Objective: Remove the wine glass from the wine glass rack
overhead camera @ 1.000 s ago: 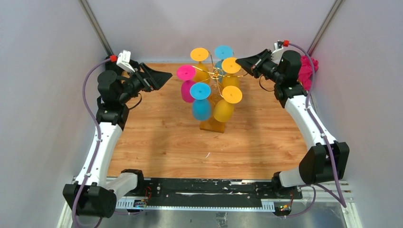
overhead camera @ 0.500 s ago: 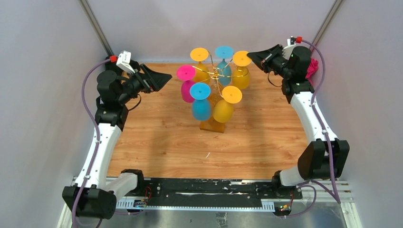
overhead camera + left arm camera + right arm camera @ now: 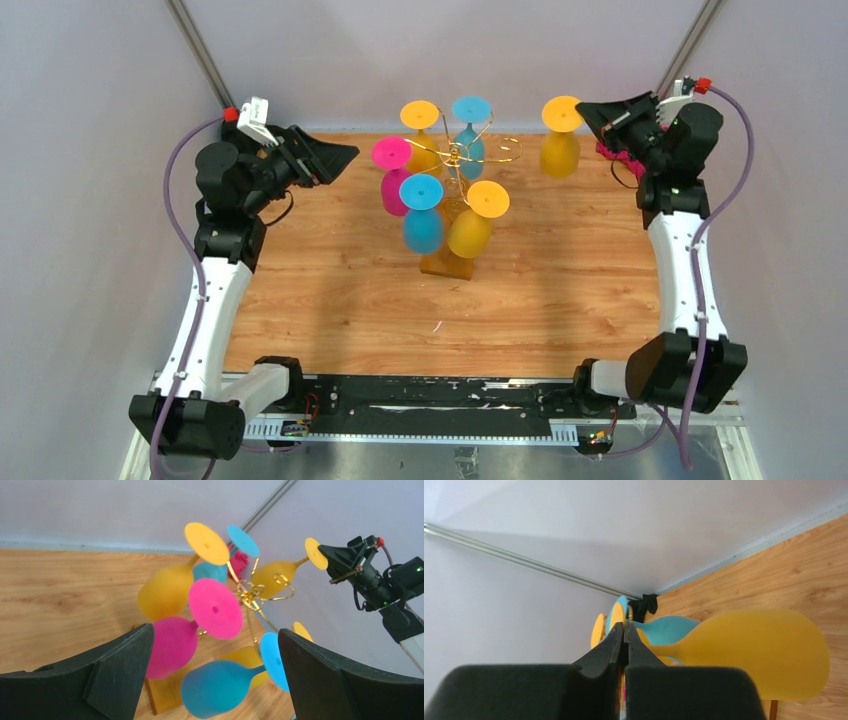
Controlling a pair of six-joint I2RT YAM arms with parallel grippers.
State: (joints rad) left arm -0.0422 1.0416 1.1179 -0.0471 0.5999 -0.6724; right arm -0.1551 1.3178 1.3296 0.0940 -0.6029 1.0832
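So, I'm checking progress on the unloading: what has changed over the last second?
The right fingers, shut on the yellow wine glass at its foot, carried it rightward, clear of the wine glass rack. The left fingers stayed open and barely moved, left of the rack. The other five glasses hang as before.

Bright, soft, even light leaves only faint shadows on the desk (image 3: 330, 290), while the near yellow wine glass (image 3: 754, 655) looks blurred.

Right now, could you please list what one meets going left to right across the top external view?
In order: left gripper, pink wine glass, wine glass rack, yellow wine glass held clear of the rack, right gripper.
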